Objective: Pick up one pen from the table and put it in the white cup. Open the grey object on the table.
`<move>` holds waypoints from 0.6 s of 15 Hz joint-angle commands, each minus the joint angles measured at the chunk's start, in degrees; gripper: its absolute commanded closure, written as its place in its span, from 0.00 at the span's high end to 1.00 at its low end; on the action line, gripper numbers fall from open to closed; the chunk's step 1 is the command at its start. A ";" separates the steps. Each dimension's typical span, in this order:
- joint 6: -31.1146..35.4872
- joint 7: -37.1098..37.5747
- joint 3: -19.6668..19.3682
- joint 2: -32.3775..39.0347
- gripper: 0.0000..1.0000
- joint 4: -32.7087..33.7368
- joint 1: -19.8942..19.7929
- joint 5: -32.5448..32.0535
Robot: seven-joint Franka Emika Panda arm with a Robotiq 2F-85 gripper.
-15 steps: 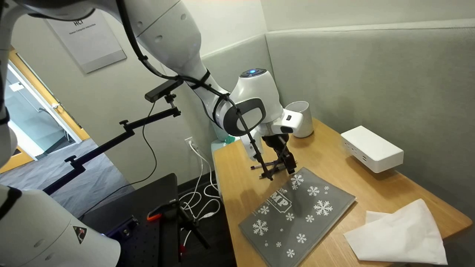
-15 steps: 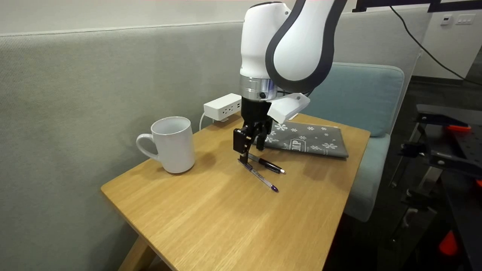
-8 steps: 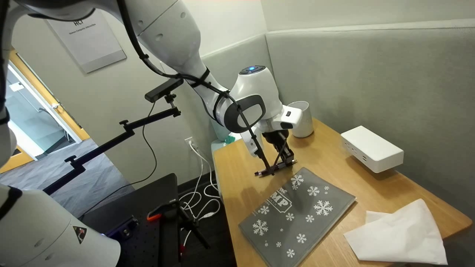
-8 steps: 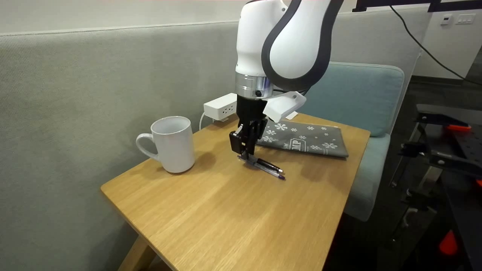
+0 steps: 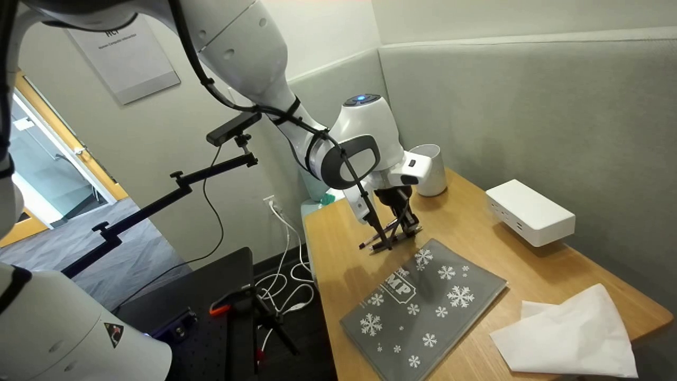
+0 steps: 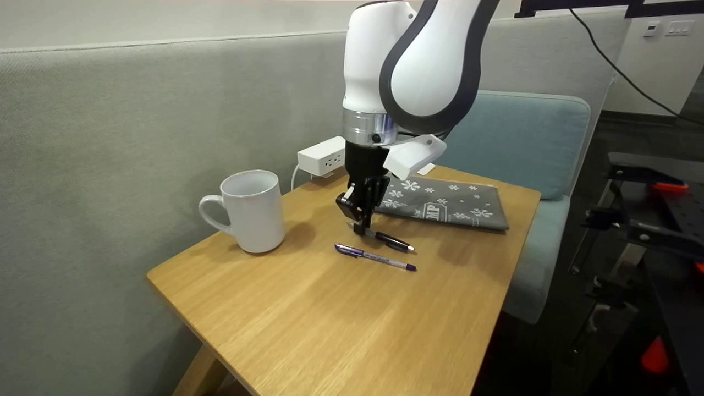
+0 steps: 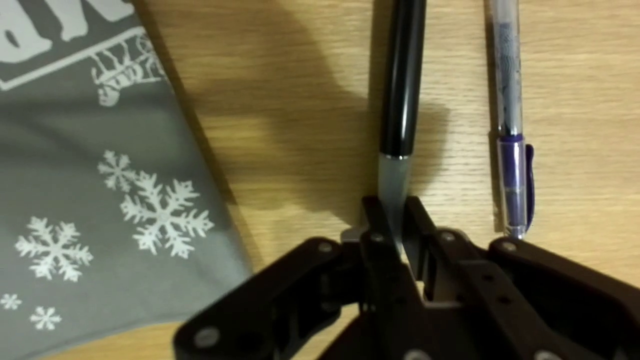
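Observation:
My gripper (image 7: pixel 391 206) is shut on a black pen (image 7: pixel 402 85), with the pen's grey grip section between its fingertips. The pen is at tabletop level; whether it touches the wood I cannot tell. Beside it, a clear pen with a purple cap (image 7: pixel 511 100) lies loose on the table, apart from the fingers. In an exterior view this purple pen (image 6: pixel 374 257) is nearer the camera than the black one (image 6: pixel 393 242). The white cup (image 6: pixel 254 217) stands upright, partly behind the arm in an exterior view (image 5: pixel 435 177). The grey object (image 5: pixel 418 317), flat with white snowflakes, lies close to the gripper.
A white power-outlet box (image 5: pixel 529 211) sits at the table's side by the padded backrest (image 5: pixel 529 116). A crumpled white cloth or paper (image 5: pixel 571 333) rests at the table's edge. The cup's handle (image 6: pixel 212 214) points toward the backrest.
The fingers have come together on the black pen, and my gripper has shifted slightly. The purple pen, pushed alongside the black pen half a second ago, now lies separate from it.

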 commanded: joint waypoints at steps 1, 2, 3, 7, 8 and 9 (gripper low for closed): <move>-1.62 -0.84 -0.86 -0.70 0.03 0.32 1.05 1.09; -1.02 -0.88 -0.82 -1.65 0.03 -0.47 0.74 1.23; -0.27 -0.76 -0.87 -2.72 0.03 -1.23 0.39 1.46; 1.61 -1.17 -0.66 -4.14 0.03 0.00 -1.68 2.61; 1.77 -1.47 0.00 -4.02 0.03 1.04 -2.62 3.17; 2.31 -1.75 0.63 -3.41 0.03 2.58 -3.47 3.74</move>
